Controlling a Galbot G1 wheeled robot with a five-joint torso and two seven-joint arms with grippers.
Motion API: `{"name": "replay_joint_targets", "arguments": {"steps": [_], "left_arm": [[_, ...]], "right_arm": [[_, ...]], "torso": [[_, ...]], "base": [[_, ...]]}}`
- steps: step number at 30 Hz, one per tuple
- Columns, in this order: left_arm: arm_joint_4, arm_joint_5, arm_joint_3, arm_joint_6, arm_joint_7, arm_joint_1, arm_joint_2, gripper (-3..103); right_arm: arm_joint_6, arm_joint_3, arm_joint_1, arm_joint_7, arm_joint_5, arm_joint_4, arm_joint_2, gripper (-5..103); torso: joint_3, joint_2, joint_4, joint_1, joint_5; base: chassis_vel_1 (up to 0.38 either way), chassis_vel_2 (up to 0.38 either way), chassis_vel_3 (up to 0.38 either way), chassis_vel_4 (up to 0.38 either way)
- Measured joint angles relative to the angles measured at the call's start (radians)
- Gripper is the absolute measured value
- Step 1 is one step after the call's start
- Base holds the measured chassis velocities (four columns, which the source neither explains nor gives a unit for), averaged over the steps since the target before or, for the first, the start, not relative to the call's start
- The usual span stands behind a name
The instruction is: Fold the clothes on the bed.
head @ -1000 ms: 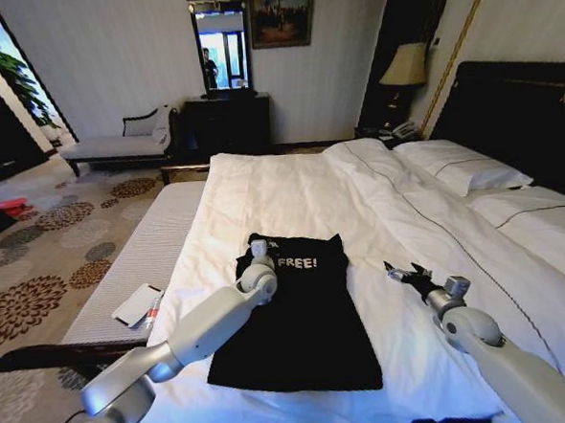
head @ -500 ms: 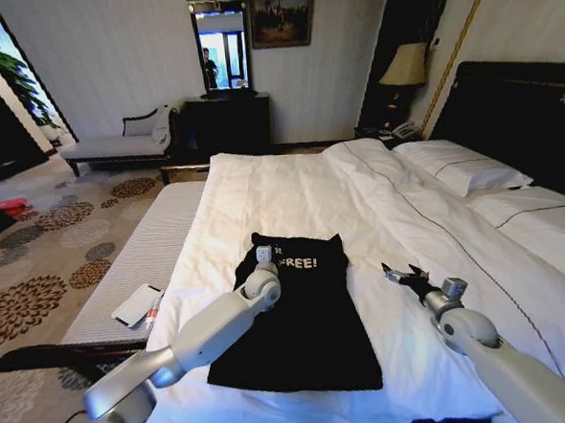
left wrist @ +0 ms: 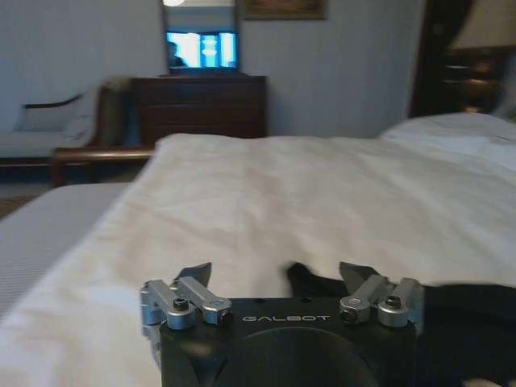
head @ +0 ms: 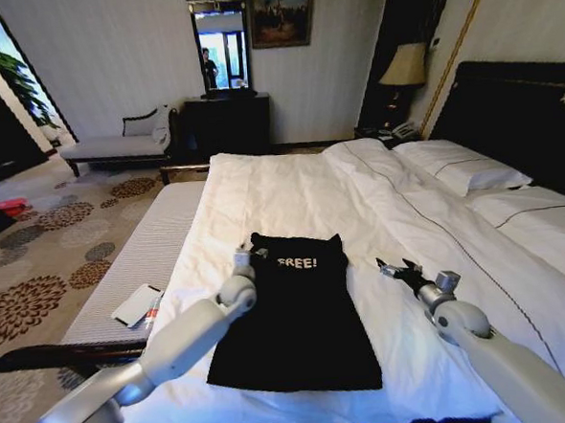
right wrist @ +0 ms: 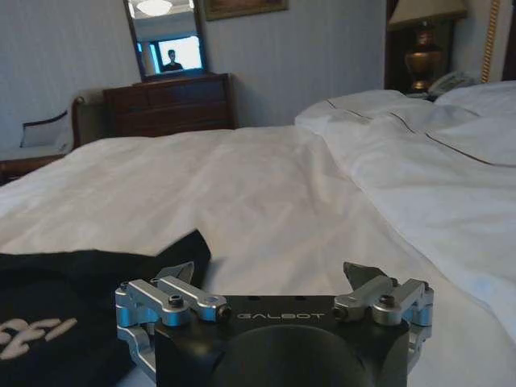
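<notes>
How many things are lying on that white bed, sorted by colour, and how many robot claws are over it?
Black: 1, the clothes
White: 2, pillows on the bed
Metal claws: 2, left gripper and right gripper, both open
Total: 5

The clothes [head: 298,311] lie flat on the bed [head: 291,187], lower middle of the frame. Left gripper [head: 247,256] sits at their upper left corner, right gripper [head: 393,268] just right of them. Pillows [head: 457,170] upper right, bench [head: 137,263] along the bed's left edge.
</notes>
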Motion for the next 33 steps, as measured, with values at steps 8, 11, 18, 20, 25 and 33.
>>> {"name": "replay_joint_targets", "arguments": {"steps": [8, 11, 18, 20, 25, 33], "left_arm": [[0.09, -0.035, -0.094, -0.01, 0.125, 0.015, 0.019, 100], [0.135, -0.062, -0.097, -0.01, 0.178, 0.003, 0.007, 100], [0.286, -0.096, -0.053, -0.008, 0.311, -0.07, -0.033, 100], [0.37, -0.099, -0.039, -0.013, 0.374, -0.106, -0.063, 100], [0.467, -0.118, -0.045, -0.03, 0.449, -0.135, -0.125, 103], [0.574, -0.119, -0.058, -0.058, 0.523, -0.159, -0.222, 96]], "right_arm": [[-0.001, -0.08, 0.105, 0.0, 0.017, -0.03, -0.029, 100], [-0.002, -0.095, 0.122, 0.0, 0.022, -0.037, -0.036, 100], [-0.004, -0.101, 0.127, 0.008, 0.028, -0.034, -0.051, 100], [-0.007, -0.093, 0.119, 0.016, 0.032, -0.022, -0.061, 100], [-0.009, -0.078, 0.108, 0.022, 0.039, -0.011, -0.082, 100], [-0.012, -0.056, 0.089, 0.025, 0.048, -0.002, -0.103, 100]], "torso": [[0.0, 0.0, -0.0001, 0.0, -0.0001], [0.0, 0.0, -0.0002, 0.0, 0.0], [0.0, 0.0, -0.0005, 0.0, 0.0002], [0.0, 0.0, -0.0004, 0.0, 0.0003], [0.0, 0.0, -0.0003, 0.0, 0.0003], [0.0, 0.0, -0.0004, 0.0, 0.0003]], "base": [[0.0, 0.0, 0.0, 0.0], [0.0, 0.0, 0.0, 0.0], [0.0, 0.0, 0.0, 0.0], [0.0, 0.0, 0.0, 0.0], [0.0, 0.0, 0.0, 0.0], [0.0, 0.0, 0.0, 0.0]]}}
